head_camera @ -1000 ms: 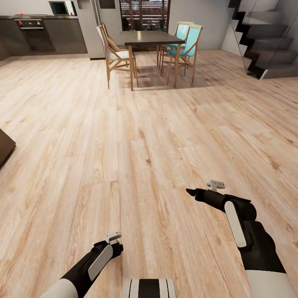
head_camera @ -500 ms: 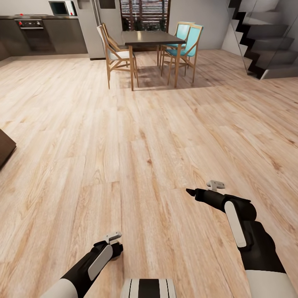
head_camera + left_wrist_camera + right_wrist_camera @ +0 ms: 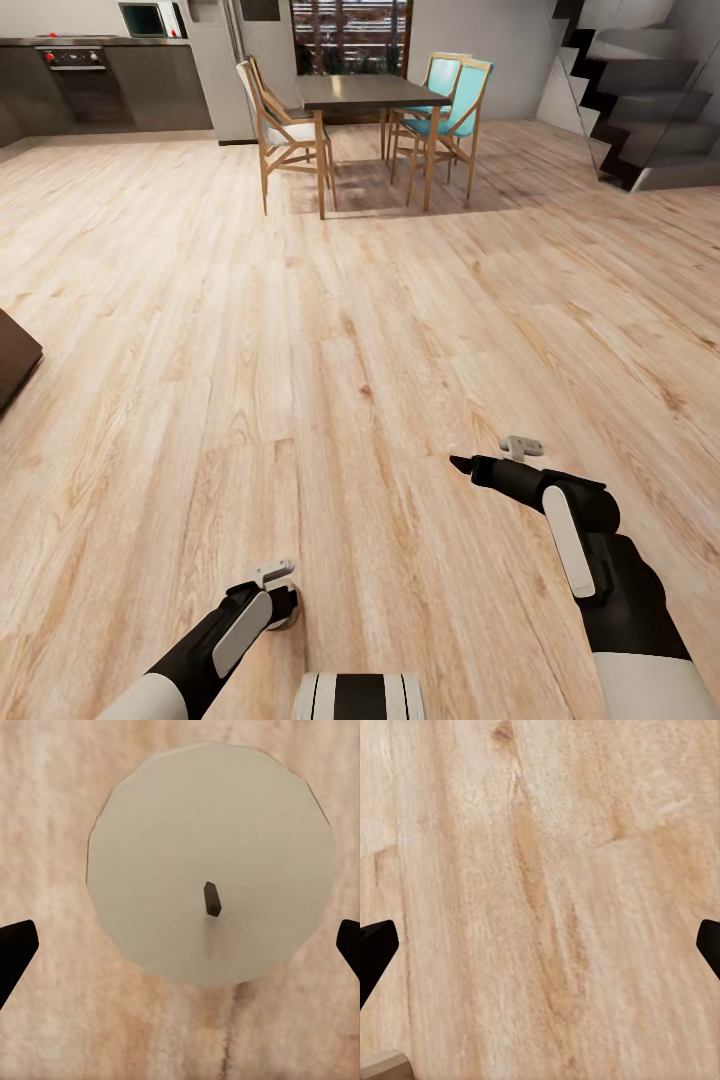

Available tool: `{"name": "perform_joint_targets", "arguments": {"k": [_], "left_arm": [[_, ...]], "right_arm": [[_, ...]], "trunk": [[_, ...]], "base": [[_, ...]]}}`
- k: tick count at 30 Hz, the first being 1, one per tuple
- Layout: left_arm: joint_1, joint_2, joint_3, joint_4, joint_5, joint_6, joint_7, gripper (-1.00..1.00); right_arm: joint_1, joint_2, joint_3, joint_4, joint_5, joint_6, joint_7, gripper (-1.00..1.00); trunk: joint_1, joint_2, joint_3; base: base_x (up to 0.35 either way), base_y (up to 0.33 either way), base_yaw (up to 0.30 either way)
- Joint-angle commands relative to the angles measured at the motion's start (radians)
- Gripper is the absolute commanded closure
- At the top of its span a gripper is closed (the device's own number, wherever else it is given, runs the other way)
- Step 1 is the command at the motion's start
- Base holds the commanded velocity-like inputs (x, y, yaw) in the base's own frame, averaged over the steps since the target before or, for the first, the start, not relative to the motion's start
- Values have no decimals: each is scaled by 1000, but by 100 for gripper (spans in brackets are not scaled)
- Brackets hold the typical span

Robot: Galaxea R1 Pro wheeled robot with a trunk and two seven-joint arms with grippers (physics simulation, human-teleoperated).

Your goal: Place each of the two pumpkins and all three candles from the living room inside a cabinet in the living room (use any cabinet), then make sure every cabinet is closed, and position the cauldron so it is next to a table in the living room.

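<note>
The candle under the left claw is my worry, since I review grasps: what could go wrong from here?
1. The candle stands upright on the plank floor between open fingers; an off-centre descent of the left claw could tip it.
2. The head view shows little of it beneath the wrist, so alignment is hard to check there.

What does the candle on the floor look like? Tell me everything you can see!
The candle is seen from straight above: a round, pale beige top that looks waxy, with many small flat edges around its rim and a short dark wick leaning at its middle. It stands upright on the light wood floor, right under the robot's left hand, between the two black fingertips, which are spread wide and not touching it. Its sides are hidden.
</note>
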Motion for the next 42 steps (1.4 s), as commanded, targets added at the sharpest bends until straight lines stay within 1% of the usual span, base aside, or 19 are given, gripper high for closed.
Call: {"name": "perform_joint_targets", "arguments": {"k": [1,12,42], "left_arm": [[-1,1,-4,-2,6,2,8,-100],[-1,-1,-4,-2,6,1,8,-100],[-1,-1,-4,-2,6,1,9,-100]], "right_arm": [[-1,0,-1,-1,8,5,11,-100],[-1,0,-2,0,8,5,11,-100],[-1,0,-2,0,8,5,11,-100]], "trunk": [[0,0,-1],[0,0,-1],[0,0,-1]], "base": [[21,9,0],[89,-9,0],[34,-3,0]]}}
